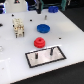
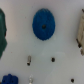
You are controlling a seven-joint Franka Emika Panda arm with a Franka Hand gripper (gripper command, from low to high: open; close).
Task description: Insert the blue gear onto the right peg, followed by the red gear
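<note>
The blue gear (image 1: 43, 28) lies flat on the white table, and it also shows in the wrist view (image 2: 43, 24) with its dark centre hole. In front of it lies the smaller red gear (image 1: 39, 42). Nearer the camera is the grey base plate (image 1: 46, 59) with a black border. The right peg (image 1: 51, 50) stands on it towards the exterior view's right, and a second dark post (image 1: 37, 56) stands to its left. My gripper (image 1: 42, 14) is a dark blurred shape above and behind the blue gear. Its fingers are open and nothing shows between them.
A beige blocky object (image 1: 19, 27) stands left of the gears and shows at the wrist view's edge (image 2: 80, 32). A dark green shape (image 2: 2, 30) and a blue bit (image 2: 10, 79) sit at other wrist-view edges. Dark equipment lines the table's far edge, and the teal pieces over it are my gripper's open fingers.
</note>
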